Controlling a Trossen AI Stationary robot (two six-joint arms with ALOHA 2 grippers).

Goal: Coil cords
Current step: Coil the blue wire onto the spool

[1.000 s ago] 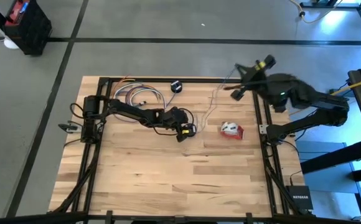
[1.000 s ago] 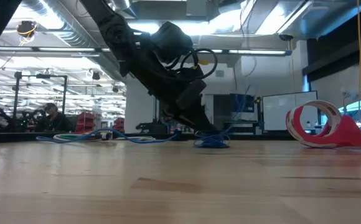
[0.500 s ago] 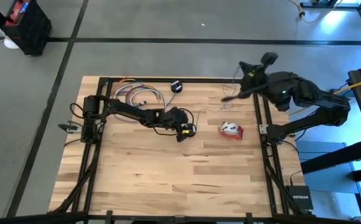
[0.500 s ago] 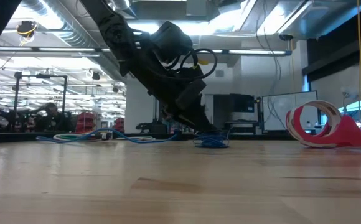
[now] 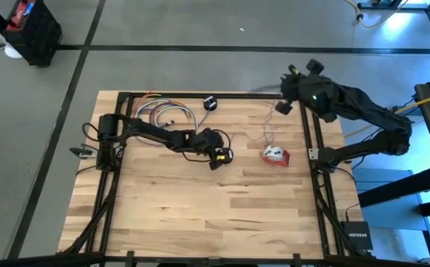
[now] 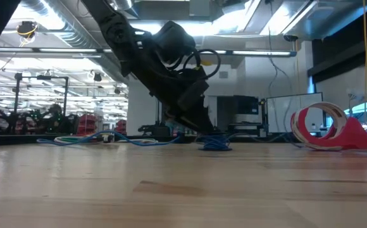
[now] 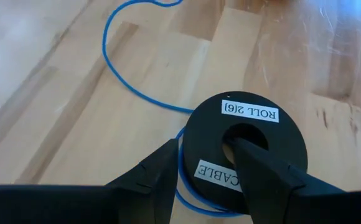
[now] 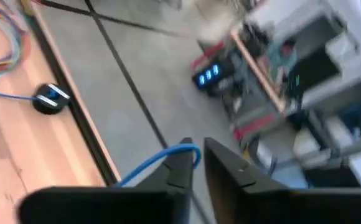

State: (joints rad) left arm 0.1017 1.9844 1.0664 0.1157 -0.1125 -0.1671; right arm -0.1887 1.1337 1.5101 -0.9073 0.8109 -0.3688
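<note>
Pale wood planks make up the desk [image 5: 200,208], framed in black, with a workshop beyond it. Much is hard to read. From above, the cord [image 7: 115,68] is too thin to follow for its whole run. In the low view a small blue heap of it hides the tip of the left end effector [image 5: 220,154], and the right arm does not show there at all. The right wrist view is smeared. In the left wrist view the fingers [image 7: 162,168] cover part of the spool [image 7: 274,140].

By count: two arms, one spool, one puck [image 5: 210,102] at the far edge, one red-and-white bundle [image 5: 276,154] lying right of centre, and one loose bunch of coloured cables [image 5: 163,115] at the far left.

The left end effector sits at mid-desk, clasping the spool's ring with one finger in the hole and one outside the rim; blue cord circles the spool. The right end effector [image 5: 282,107] hangs over the far right corner, its fingers a narrow slit apart, with the cord curling at one fingertip.

Against a second ago, the right arm has swung and its fingers have parted from a tight pinch. The cord still rises high in the low view. Left arm, spool and bundle lie as before.
</note>
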